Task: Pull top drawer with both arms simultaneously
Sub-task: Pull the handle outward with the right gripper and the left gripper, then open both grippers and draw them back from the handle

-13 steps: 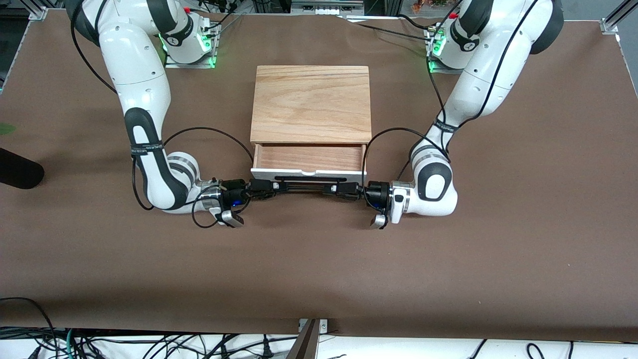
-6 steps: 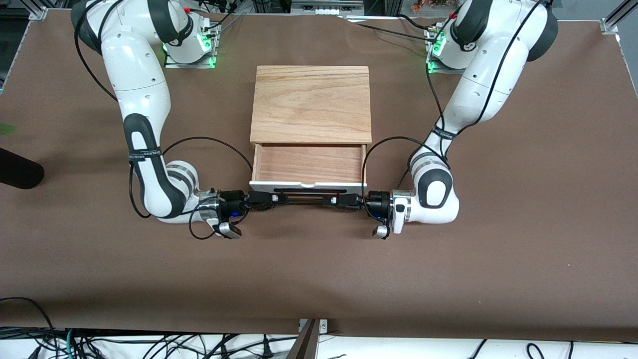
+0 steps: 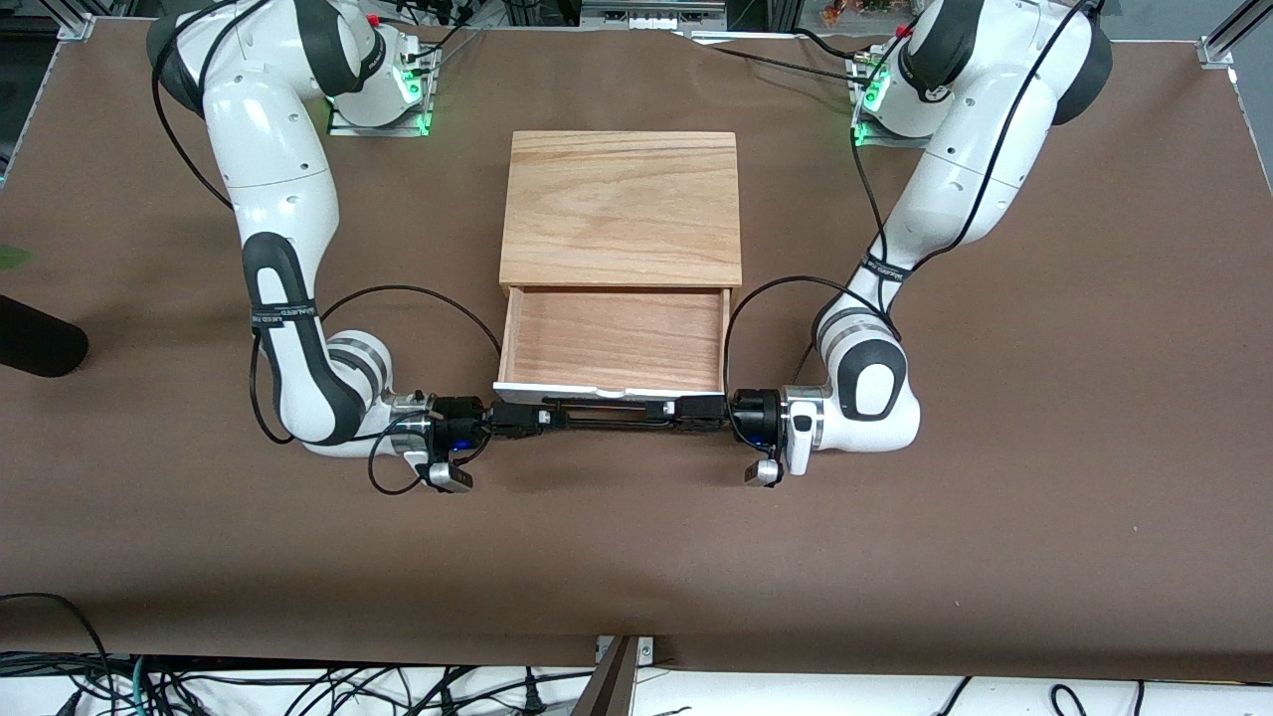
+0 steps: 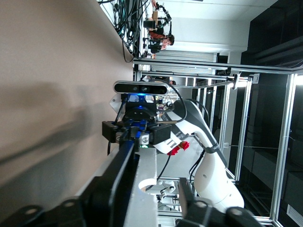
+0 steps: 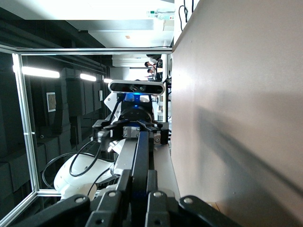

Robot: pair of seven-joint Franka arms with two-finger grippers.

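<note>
Looking down, you see the top drawer [image 3: 610,340] drawn out of the cabinet [image 3: 621,207]; its handle [image 3: 607,408] faces the front camera. The left gripper [image 3: 680,408] is opening at one end of it and the right gripper clenches the other.

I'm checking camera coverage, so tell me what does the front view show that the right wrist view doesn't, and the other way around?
Only the front view shows the top drawer pulled out with its wood bottom bare, the cabinet top, and the right gripper shut and left gripper opening at the handle's two ends. Only the right wrist view looks along the handle bar at the left arm's camera. Both show the handle and brown table.
</note>
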